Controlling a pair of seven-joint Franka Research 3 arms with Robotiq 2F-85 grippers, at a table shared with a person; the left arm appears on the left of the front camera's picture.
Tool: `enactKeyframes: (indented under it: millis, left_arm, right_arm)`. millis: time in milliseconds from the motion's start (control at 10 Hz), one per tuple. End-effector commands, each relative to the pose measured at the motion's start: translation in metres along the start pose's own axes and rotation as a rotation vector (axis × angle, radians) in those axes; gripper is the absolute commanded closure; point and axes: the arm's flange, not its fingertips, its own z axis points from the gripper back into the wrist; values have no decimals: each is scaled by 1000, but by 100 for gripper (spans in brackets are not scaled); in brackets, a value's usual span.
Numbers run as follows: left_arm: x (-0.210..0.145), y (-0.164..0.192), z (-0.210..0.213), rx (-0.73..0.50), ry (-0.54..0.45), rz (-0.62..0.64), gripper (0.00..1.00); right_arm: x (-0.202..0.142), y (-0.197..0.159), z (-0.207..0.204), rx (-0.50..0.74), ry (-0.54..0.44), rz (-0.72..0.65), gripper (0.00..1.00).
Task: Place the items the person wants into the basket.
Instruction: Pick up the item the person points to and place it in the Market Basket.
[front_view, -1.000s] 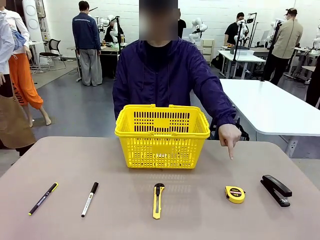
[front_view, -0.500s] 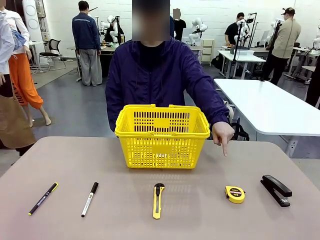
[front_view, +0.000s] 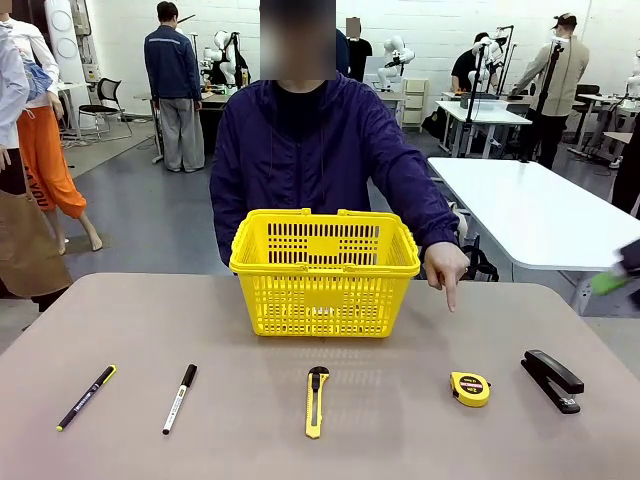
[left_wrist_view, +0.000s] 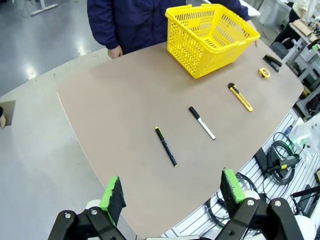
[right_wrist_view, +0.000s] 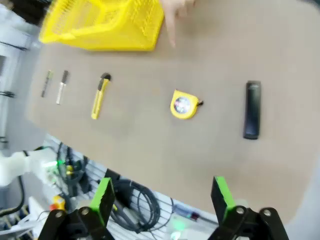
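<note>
Tape measure lies between knife and stapler.

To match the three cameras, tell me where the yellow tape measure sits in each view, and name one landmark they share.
Front view: tape measure low right on the table, between the utility knife and the stapler.
Left wrist view: tape measure small, upper right, past the basket's corner, beside the stapler.
Right wrist view: tape measure near the centre, left of the stapler.
Shared landmark: the yellow basket.
</note>
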Motion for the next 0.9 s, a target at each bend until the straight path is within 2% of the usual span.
enactKeyframes:
  millis: [0, 100, 400, 600, 800]
  left_arm:
    - [-1, 0, 0, -10, -8, -6, 0]
    - [-1, 0, 0, -10, -8, -6, 0]
    - [-1, 0, 0, -10, -8, -6, 0]
    - [-1, 0, 0, -10, -8, -6, 0]
    - [-1, 0, 0, -10, -8, -6, 0]
  right_arm:
    - [35, 41, -46, -89, 136, -85, 0]
    - [49, 55, -76, -168, 163, -106, 0]
    - [85, 72, -142, -282, 185, -177, 0]
    - [90, 68, -164, -345, 173, -198, 0]
    - [85, 65, -161, -301, 184, -174, 0]
